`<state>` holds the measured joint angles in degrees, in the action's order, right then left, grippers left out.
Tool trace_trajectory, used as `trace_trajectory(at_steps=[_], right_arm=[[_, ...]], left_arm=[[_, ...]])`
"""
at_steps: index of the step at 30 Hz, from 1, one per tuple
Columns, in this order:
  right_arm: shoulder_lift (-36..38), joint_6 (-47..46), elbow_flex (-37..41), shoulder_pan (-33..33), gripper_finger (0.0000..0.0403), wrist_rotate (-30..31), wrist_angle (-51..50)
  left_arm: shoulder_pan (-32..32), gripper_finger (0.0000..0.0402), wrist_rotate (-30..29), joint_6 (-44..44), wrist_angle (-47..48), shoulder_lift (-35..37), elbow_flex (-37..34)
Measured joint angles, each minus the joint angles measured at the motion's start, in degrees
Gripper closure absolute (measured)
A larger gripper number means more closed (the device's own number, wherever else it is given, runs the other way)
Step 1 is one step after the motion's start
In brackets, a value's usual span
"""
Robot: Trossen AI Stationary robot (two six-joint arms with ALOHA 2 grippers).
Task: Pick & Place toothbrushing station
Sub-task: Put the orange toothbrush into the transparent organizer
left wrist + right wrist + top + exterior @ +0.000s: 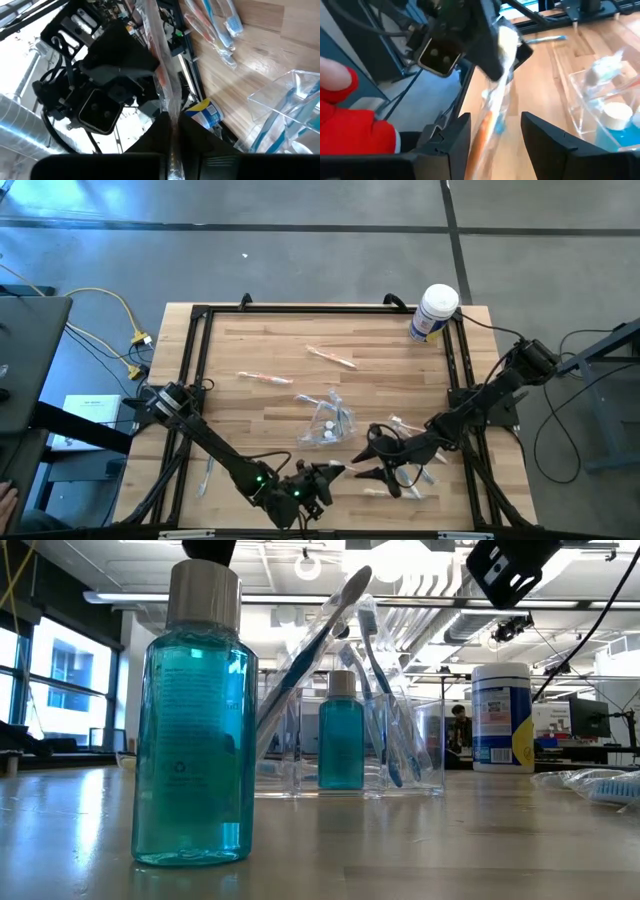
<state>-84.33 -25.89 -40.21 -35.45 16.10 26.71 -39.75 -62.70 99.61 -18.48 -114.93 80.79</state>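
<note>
High view showed the clear toothbrushing station point(325, 420) sitting in the middle of the desk point(250, 340), not picked up yet. At the lower middle, the left pincer point(330, 472) was clamped on a wrapped toothbrush point(167, 95). The right pincer point(366, 460), fingers apart, stood around the same brush. I counted one station, one white tub point(435, 312) and three blue bottles point(195, 720).

Large bottle of teal liquid point(192, 720) with silver cap at left of the frame, standing upright on the wooden table point(420, 840). Behind it, near the centre, a see-through plastic holder point(395, 755) with leaning toothbrushes point(375, 670) and a smaller teal bottle point(341, 735). At right, a white tub with blue label point(501, 718). Dark arm part point(510, 568) at upper right.
</note>
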Motion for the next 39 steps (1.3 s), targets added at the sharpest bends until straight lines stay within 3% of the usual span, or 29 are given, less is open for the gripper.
trace_trajectory(at_steps=[7,17,24,31,39], right_arm=[[0.0,1.91,0.02,0.01,0.0249,-1.24,-0.05],[0.02,3.77,0.07,1.59,0.038,-2.48,-1.52],[0.04,3.65,0.07,1.82,0.0368,-2.75,-1.87],[0.0,5.4,0.09,1.88,0.0383,-2.57,-2.89],[0.0,6.89,0.09,1.86,0.0385,-0.82,-2.77]], left_arm=[[0.0,0.0388,0.07,-0.27,-0.01,0.01,0.02],[-0.07,0.0388,0.92,-0.83,0.37,0.0,0.02],[-0.3,0.0381,1.16,-5.98,0.17,0.0,0.02],[-1.4,0.0334,4.53,-19.22,-3.17,0.17,0.33],[-3.15,0.0298,4.19,-22.17,-4.07,1.14,0.57]])
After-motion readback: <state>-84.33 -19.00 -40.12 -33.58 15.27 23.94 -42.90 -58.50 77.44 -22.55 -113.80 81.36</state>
